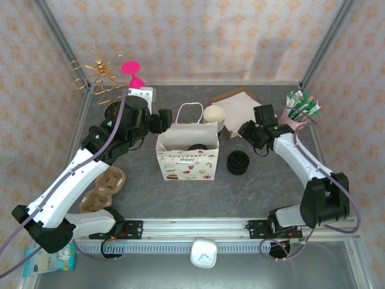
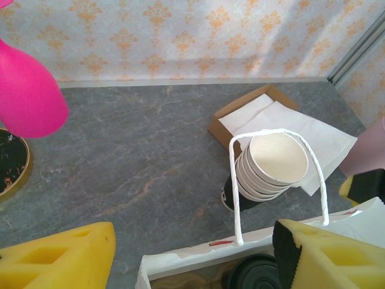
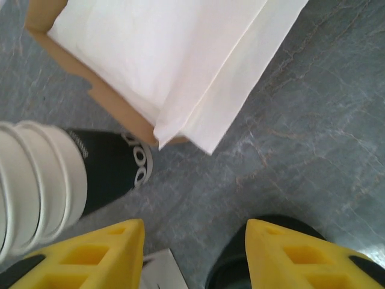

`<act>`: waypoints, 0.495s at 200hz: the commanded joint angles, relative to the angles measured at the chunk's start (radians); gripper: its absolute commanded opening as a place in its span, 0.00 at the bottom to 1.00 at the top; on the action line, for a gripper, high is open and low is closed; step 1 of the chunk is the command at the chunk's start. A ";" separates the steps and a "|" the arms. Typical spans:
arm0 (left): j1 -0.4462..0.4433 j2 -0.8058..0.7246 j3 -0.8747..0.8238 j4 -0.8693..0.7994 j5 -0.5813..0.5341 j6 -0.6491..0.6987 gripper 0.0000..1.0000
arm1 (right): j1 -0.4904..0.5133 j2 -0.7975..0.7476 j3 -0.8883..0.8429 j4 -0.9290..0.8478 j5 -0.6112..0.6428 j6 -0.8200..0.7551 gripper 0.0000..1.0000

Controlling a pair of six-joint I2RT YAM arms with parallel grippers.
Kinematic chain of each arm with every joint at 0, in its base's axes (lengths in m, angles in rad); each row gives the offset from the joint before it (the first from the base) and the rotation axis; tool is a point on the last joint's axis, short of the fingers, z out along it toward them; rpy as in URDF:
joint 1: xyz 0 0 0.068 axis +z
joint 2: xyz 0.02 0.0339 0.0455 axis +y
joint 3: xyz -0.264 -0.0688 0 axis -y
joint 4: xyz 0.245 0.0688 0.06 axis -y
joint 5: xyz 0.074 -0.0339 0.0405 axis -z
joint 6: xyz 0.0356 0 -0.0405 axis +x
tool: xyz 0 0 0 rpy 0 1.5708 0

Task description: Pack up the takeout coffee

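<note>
- Apparently bagged already: takeout coffee (image 1: 194, 146), seen as a round black lid low between the walls of the gift bag (image 1: 180, 165). Cup body hidden by the paper, so identified by judgement only.
- Long axis judged upright, lid facing up. Bag standing mid-table (image 1: 138, 174), mouth open, white handle (image 2: 235, 198) arching over the rim.
- Left pincer (image 2: 195, 233) at the bag's rear-left corner, spread wide, clamping nothing. Rim and handle in the gap; right finger overlapping the paper edge, contact not tellable.
- Key relation: coffee down and to the right of the left pincer, inside the mouth. Left arm clearly nearer.
- Right pincer (image 3: 195, 226) beyond the bag's right side, parted at middling width, holding nothing, bare table in the gap. Near the stack of black lids (image 1: 237, 162) and the stack of lidless cups (image 1: 215, 113), apart from the bag.
- Judgement: any further reach for the coffee best made straight down through the mouth from the left; possible snag on the handle, or a folded rim.
</note>
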 commanded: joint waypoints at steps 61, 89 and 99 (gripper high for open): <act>0.008 -0.006 -0.020 0.060 -0.019 0.037 0.73 | -0.066 0.149 0.000 0.246 0.006 0.071 0.45; 0.009 -0.007 -0.023 0.066 -0.026 0.034 0.73 | -0.065 0.189 0.013 0.274 0.002 0.071 0.45; 0.009 -0.006 -0.020 0.064 -0.030 0.035 0.73 | -0.066 0.209 0.030 0.267 0.000 0.066 0.45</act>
